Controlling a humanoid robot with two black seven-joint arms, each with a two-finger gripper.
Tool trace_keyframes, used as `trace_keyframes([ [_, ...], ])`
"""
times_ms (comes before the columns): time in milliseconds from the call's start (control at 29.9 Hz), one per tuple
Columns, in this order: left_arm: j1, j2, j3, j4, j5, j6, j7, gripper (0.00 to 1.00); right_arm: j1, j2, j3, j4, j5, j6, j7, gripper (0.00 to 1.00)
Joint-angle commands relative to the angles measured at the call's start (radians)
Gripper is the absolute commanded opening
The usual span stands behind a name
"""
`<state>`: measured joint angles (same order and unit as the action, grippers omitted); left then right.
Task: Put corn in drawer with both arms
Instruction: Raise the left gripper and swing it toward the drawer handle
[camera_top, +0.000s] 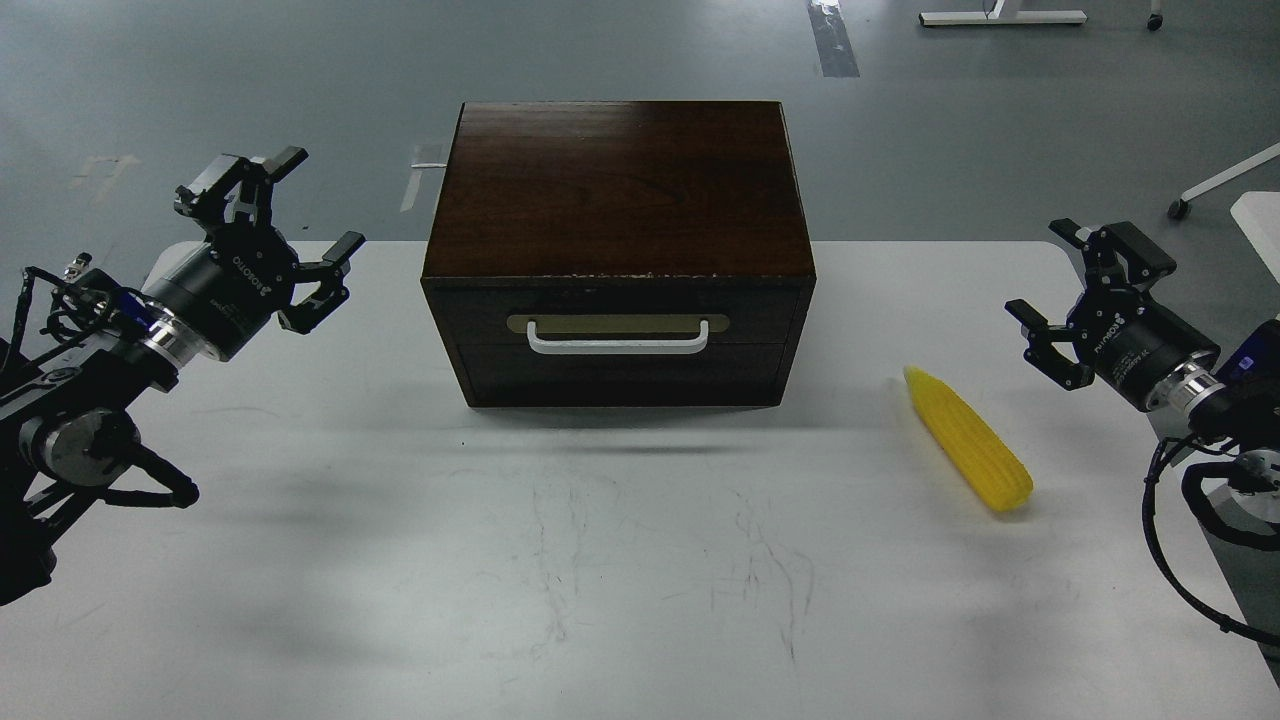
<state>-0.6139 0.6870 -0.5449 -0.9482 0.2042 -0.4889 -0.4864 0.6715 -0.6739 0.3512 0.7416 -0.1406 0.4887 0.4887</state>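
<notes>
The left gripper hangs above the far left part of the white table, its two fingers spread wide with nothing between them. One fingertip points up and away, the other reaches toward the dark wooden box, which stands just beyond it with a clear gap left over.

The right gripper hangs over the table's right edge, its fingers likewise spread wide and empty. The corn lies flat on the table below and inward of those fingers, near them but not touching. Its pointed end is turned toward the box, its blunt end toward the near right.

The drawer sits in the box's front face, between the two pairs of fingers and well apart from both. It looks pushed fully in, though the dark front makes the seam hard to read. The white bar handle runs across its front on a tan plate, with neither gripper on it.
</notes>
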Motion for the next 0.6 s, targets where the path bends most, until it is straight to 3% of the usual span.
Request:
trace_keyframes([
  [0,0.003,-0.003,-0.001,-0.001,0.000,0.000,-0.002,0.98,-0.001,-0.003,0.002,0.001,0.001,0.000,0.000,1.00],
  [367,-0.004,0.012,-0.001,0.014,-0.002,0.000,-0.002,0.98,-0.001,-0.001,0.006,0.001,0.001,0.000,0.000,1.00],
  [568,-0.046,0.081,-0.018,0.095,0.009,0.000,-0.002,0.98,0.000,-0.004,0.012,0.001,0.001,0.000,0.000,1.00],
])
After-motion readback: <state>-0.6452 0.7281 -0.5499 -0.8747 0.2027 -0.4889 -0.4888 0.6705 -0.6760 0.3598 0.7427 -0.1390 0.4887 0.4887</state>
